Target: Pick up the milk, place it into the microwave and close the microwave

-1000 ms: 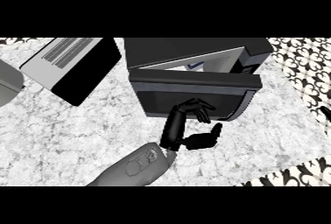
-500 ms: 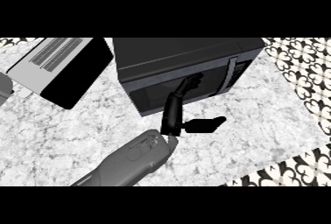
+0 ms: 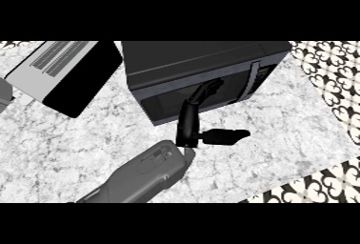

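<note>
Head view: the microwave (image 3: 200, 71) sits at 12 o'clock on the marble counter (image 3: 77, 143), door shut. One hand (image 3: 193, 119) rises from a grey forearm entering at 7 o'clock; which arm it belongs to cannot be told. Its fingers (image 3: 208, 89) are straight and pressed flat against the door front, holding nothing, with the thumb (image 3: 226, 136) out toward 3 o'clock. The milk is not visible. A grey-and-black appliance (image 3: 67, 74) lies at 10 o'clock, apart from the microwave.
</note>
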{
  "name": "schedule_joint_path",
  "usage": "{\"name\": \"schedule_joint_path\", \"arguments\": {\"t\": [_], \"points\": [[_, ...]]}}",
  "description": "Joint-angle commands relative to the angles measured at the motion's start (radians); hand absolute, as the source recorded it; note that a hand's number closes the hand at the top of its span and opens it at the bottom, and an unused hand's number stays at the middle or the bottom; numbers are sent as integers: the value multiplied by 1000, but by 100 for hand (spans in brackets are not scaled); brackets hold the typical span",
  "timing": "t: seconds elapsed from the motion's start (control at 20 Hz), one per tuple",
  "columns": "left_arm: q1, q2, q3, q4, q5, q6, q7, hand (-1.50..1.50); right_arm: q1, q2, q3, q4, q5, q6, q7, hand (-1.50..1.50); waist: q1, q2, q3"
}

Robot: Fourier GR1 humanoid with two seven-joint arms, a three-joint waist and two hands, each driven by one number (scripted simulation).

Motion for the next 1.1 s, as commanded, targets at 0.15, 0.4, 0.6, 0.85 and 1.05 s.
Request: {"name": "schedule_joint_path", "arguments": {"t": [0.15, 0.4, 0.6, 0.85, 1.05], "points": [[-79, 1, 60, 71, 66, 19, -24, -150, -41, -17, -5, 17, 19, -11, -5, 150, -3, 18, 1], [-81, 1, 64, 81, 90, 15, -69, -150, -60, -22, -9, 38, 15, -10, -4, 150, 3, 18, 1], [-74, 1, 40, 64, 100, 11, -82, -150, -48, 114, 61, 99, -155, 50, 4, 150, 24, 35, 14], [-93, 1, 45, 87, 129, 4, -106, -150, -54, 95, 76, 153, -210, 110, 42, -150, 19, 33, 6], [-99, 1, 37, 89, 155, 7, -119, -150, -70, 80, 80, 183, -254, 141, 70, -150, 7, 31, 4]]}}
